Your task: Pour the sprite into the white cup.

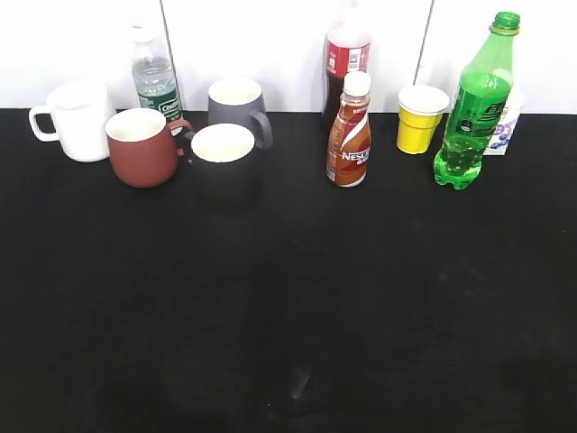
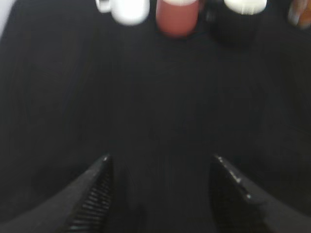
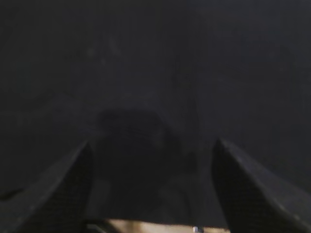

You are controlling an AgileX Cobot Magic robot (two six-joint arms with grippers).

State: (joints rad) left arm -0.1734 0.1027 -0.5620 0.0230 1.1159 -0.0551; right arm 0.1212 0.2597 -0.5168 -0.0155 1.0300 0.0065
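The sprite, a tall green bottle with a green cap, stands upright at the back right of the black table. The white cup, a glossy white mug with a loop handle, stands at the back left; it also shows in the left wrist view, at the top edge. My left gripper is open and empty over bare black cloth, well short of the mugs. My right gripper is open and empty over bare cloth. Neither gripper shows in the exterior view.
A red-brown mug, a black mug, a grey mug, a small water bottle, a cola bottle, a brown Nescafe bottle and a yellow paper cup stand along the back. A small carton stands behind the sprite.
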